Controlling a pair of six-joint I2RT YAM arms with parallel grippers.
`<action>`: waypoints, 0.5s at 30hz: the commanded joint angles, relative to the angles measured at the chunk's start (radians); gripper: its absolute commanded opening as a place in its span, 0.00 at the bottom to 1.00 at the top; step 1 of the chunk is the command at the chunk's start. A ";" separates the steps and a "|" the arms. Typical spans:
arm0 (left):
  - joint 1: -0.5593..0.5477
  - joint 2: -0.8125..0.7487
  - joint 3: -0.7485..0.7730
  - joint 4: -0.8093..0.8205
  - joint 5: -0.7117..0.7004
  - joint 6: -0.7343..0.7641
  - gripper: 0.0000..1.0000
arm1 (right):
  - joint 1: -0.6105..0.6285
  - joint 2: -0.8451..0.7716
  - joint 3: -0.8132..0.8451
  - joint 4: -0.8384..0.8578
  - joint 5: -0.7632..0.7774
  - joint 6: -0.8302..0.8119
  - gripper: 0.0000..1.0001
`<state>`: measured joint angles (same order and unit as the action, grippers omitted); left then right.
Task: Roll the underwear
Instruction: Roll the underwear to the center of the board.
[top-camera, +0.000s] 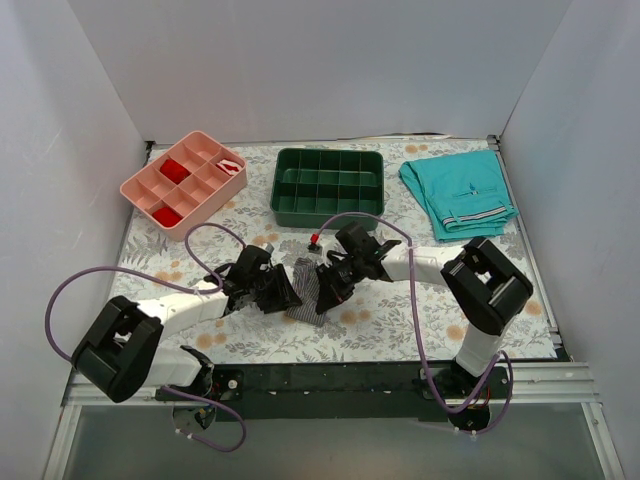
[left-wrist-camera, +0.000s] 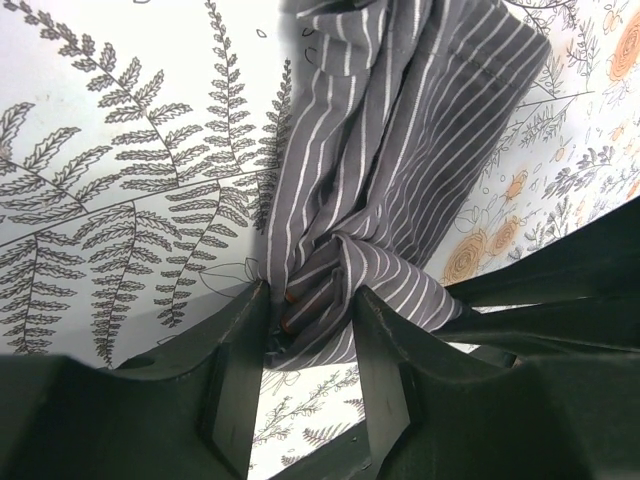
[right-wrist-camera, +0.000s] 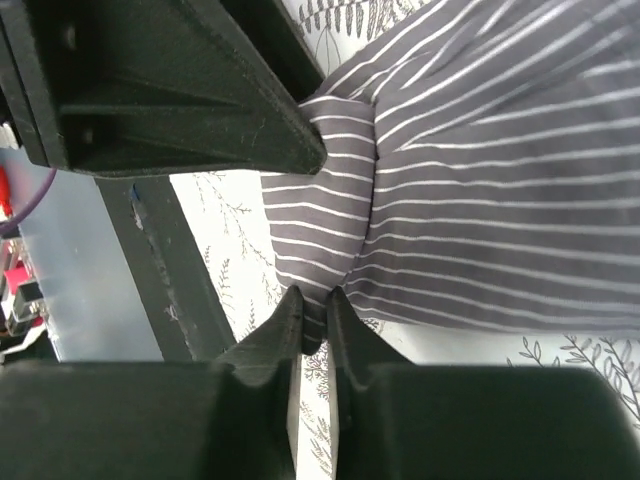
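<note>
The underwear (top-camera: 303, 303), grey cloth with thin white stripes, lies bunched on the floral tablecloth between my two arms. In the left wrist view a thick twisted wad of the underwear (left-wrist-camera: 400, 120) sits between the fingers of my left gripper (left-wrist-camera: 310, 300), which presses it from both sides. My right gripper (right-wrist-camera: 314, 300) pinches a thin fold at the edge of the underwear (right-wrist-camera: 480, 180), its fingertips nearly touching. From above, the left gripper (top-camera: 287, 292) and the right gripper (top-camera: 325, 293) meet over the cloth from opposite sides, hiding much of it.
A green divided bin (top-camera: 328, 187) stands behind the arms. A pink divided tray (top-camera: 185, 178) with red pieces is at the back left. Teal shorts (top-camera: 460, 192) lie at the back right. A small red object (top-camera: 314, 238) sits just behind the grippers.
</note>
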<state>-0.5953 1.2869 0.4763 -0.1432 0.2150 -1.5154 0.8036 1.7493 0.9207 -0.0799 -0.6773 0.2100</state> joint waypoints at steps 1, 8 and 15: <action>-0.006 0.057 -0.010 -0.116 -0.109 0.044 0.37 | 0.020 0.022 0.038 0.025 -0.054 -0.001 0.11; -0.004 0.048 0.004 -0.151 -0.163 0.034 0.31 | 0.020 0.050 0.061 0.022 0.022 0.019 0.09; -0.003 0.055 -0.001 -0.183 -0.203 0.014 0.21 | 0.019 0.124 0.056 0.002 0.146 0.078 0.05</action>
<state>-0.5987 1.3033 0.5060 -0.1848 0.1677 -1.5211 0.8127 1.8172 0.9569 -0.0818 -0.6460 0.2562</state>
